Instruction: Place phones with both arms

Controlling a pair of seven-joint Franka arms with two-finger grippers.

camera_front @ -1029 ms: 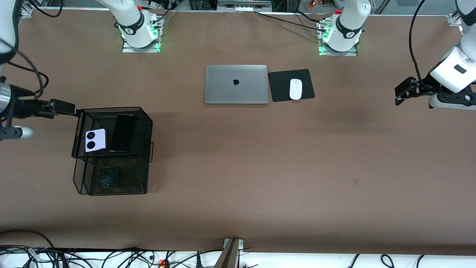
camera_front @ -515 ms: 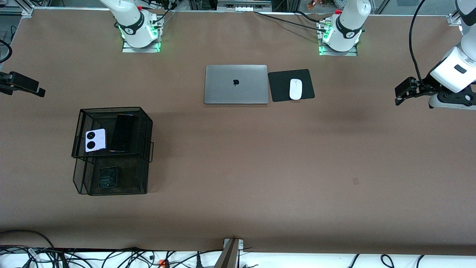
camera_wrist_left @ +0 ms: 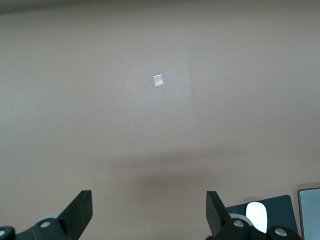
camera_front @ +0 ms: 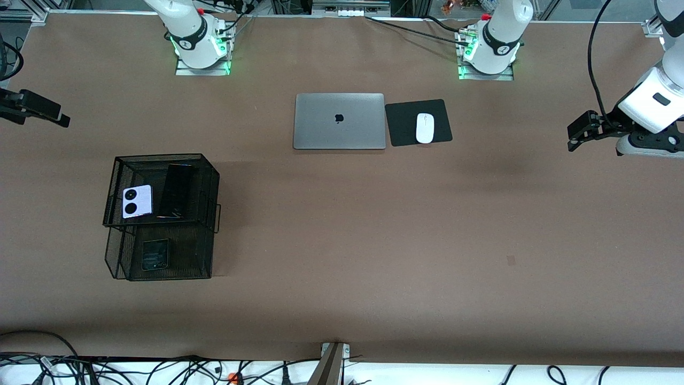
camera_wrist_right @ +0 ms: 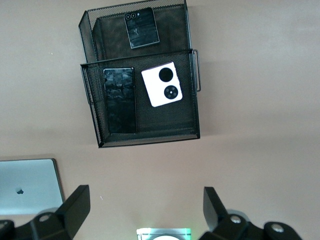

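Observation:
A black mesh two-tier basket (camera_front: 206, 184) stands toward the right arm's end of the table. Its upper tier holds the lavender-white phone (camera_front: 137, 201) (camera_wrist_right: 161, 84) beside the long black phone (camera_front: 177, 191) (camera_wrist_right: 120, 100). The small squarish black phone (camera_front: 155, 254) (camera_wrist_right: 141, 28) lies in the lower tier, nearer the front camera. My right gripper (camera_front: 56, 115) (camera_wrist_right: 146, 207) hangs open and empty over the table's end, apart from the basket. My left gripper (camera_front: 573, 140) (camera_wrist_left: 149, 210) waits open and empty over bare table at the left arm's end.
A shut grey laptop (camera_front: 339, 121) lies mid-table near the bases, with a white mouse (camera_front: 425, 128) on a black pad (camera_front: 403, 123) beside it. A small tape square (camera_wrist_left: 158, 80) sticks to the brown tabletop. Cables run along the table edge nearest the front camera.
My right gripper has pulled away from the basket's rim, out toward the table's end and the arm bases. The left arm and all three phones have not moved.

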